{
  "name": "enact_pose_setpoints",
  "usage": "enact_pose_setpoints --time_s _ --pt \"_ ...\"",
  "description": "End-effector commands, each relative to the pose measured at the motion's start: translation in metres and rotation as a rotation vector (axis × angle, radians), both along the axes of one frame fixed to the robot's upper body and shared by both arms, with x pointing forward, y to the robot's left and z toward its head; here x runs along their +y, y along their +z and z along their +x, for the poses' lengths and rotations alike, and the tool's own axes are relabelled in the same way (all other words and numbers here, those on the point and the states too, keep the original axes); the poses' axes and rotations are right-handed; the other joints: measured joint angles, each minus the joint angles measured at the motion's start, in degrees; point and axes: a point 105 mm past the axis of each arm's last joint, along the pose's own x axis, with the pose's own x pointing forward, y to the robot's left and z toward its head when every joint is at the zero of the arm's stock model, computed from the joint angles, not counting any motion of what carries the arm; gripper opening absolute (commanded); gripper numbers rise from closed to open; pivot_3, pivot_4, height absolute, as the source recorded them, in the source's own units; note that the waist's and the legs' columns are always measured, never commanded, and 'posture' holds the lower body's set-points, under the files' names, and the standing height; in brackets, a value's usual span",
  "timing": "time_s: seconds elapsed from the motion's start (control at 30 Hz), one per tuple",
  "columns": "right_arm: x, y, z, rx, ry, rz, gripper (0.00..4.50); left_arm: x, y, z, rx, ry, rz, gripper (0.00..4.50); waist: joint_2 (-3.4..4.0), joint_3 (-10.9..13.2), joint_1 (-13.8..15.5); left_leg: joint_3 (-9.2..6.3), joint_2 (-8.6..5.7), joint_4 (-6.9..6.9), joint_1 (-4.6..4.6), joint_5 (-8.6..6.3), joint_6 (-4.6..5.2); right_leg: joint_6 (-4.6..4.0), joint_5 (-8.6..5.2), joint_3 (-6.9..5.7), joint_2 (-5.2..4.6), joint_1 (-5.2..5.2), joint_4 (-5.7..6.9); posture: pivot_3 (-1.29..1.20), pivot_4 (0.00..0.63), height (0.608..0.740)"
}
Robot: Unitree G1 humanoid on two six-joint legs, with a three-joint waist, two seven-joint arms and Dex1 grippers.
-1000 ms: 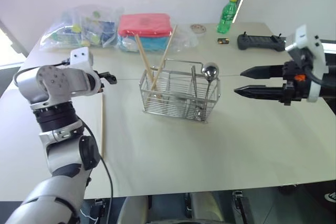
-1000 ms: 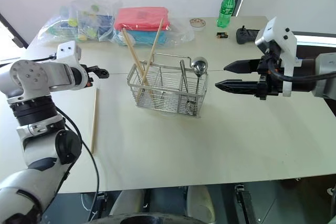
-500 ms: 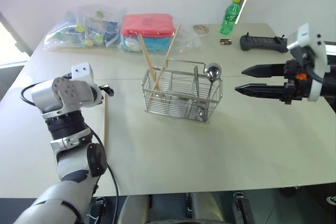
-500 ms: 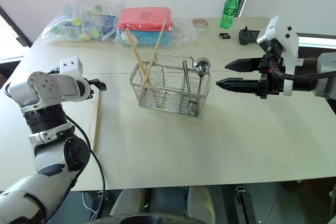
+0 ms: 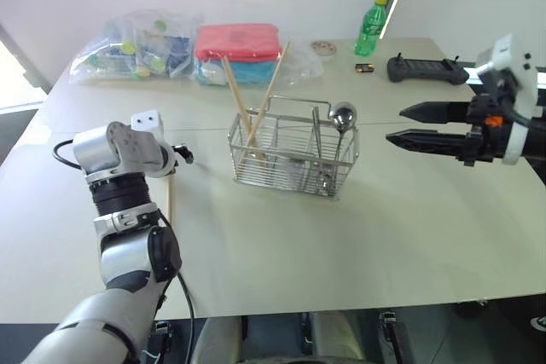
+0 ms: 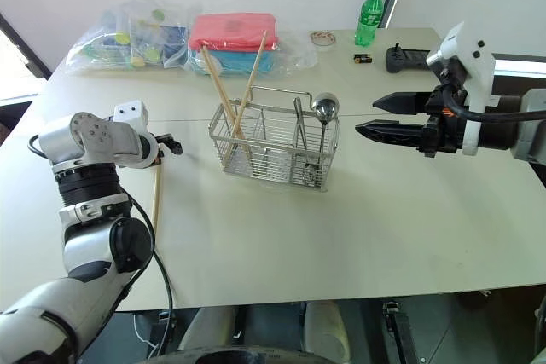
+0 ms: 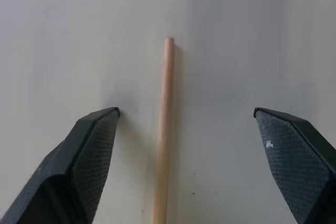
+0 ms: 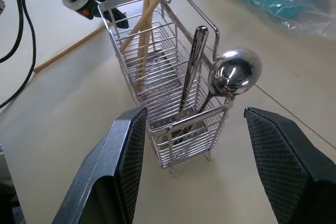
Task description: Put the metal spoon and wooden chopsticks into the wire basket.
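The wire basket (image 5: 293,155) stands in the middle of the table. Three wooden chopsticks (image 5: 247,117) lean crossed in its left compartment, and the metal spoon (image 5: 342,115) stands bowl-up at its right end beside a darker slim utensil (image 8: 191,66). Another chopstick (image 7: 164,129) lies flat on the table to the basket's left (image 5: 169,202). My left gripper (image 7: 186,110) is open just above that stick, one finger on each side, touching nothing. My right gripper (image 5: 395,124) hovers open to the right of the basket, pointing at the spoon, with nothing in it.
Along the table's far edge lie clear plastic bags (image 5: 136,44), a red-lidded blue box (image 5: 239,50), a small dish (image 5: 323,46), a green bottle (image 5: 368,27), a small dark object (image 5: 363,66) and a black controller (image 5: 426,70).
My left gripper has come down and tilted onto the chopstick lying on the table. The right gripper has stayed about where it was, and the camera view has shifted a little.
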Motion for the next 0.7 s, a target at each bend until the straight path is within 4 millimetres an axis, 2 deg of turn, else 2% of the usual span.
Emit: enact_pose_setpoints --time_s 0.03,0.13,0.17,0.23,0.5,0.57,0.63,0.7 --pt "0.001 0.012 -0.004 -0.061 -0.002 0.011 3.02 -0.001 -0.013 -0.005 0.06 0.006 -0.031 2.88 0.08 -0.05 0.03 0.0 0.0 0.0 0.01 0.0 0.0 0.0 0.0 0.0 0.0 0.0 0.01 0.0 0.15 0.699" --pt "0.0 0.014 -0.003 -0.065 -0.01 0.016 3.02 0.0 -0.013 -0.006 0.064 0.01 -0.029 1.46 0.09 -0.05 0.17 0.0 0.0 0.01 0.0 0.0 0.0 0.0 0.0 0.0 0.0 0.01 0.02 0.0 0.15 0.699" --pt "0.0 0.014 -0.003 -0.065 -0.011 0.017 3.02 0.0 -0.013 -0.005 0.063 0.011 -0.029 0.86 0.09 -0.05 0.22 -0.01 -0.01 0.03 -0.01 0.0 0.0 0.01 0.0 0.0 -0.01 0.03 0.01 0.0 0.15 0.699" --pt "0.0 0.015 -0.003 -0.065 -0.012 0.022 3.02 0.0 -0.012 -0.005 0.059 0.013 -0.031 0.05 0.09 -0.05 0.26 -0.01 -0.04 0.04 0.0 0.0 0.0 0.01 0.0 0.0 -0.04 0.07 -0.01 0.0 0.15 0.699" --pt "0.001 0.013 -0.001 -0.063 -0.013 0.025 3.02 -0.001 -0.006 -0.001 0.029 0.025 -0.056 0.05 0.1 -0.06 0.18 -0.01 -0.05 0.05 0.01 0.0 0.0 0.02 0.0 0.0 -0.06 0.09 -0.02 0.0 0.15 0.699" --pt "0.001 0.013 -0.001 -0.063 -0.012 0.027 3.02 0.005 0.018 0.016 -0.134 0.033 -0.033 0.05 0.09 -0.06 0.23 -0.01 -0.05 0.05 0.0 0.0 0.0 0.02 0.0 0.0 -0.05 0.09 -0.02 0.0 0.15 0.699" --pt "0.002 0.013 0.0 -0.064 -0.012 0.03 3.02 0.02 0.057 0.038 -0.386 0.053 0.066 0.05 -0.01 0.0 0.16 -0.02 -0.05 0.06 -0.01 0.01 -0.01 0.02 0.0 -0.01 -0.05 0.08 -0.01 0.0 0.15 0.699" --pt "0.001 0.013 0.0 -0.064 -0.013 0.032 3.02 0.033 0.09 0.048 -0.584 0.072 0.157 0.05 -0.04 0.02 0.07 -0.02 -0.03 0.05 -0.08 0.03 -0.05 0.0 0.02 -0.01 -0.04 -0.01 -0.02 0.0 0.15 0.699"
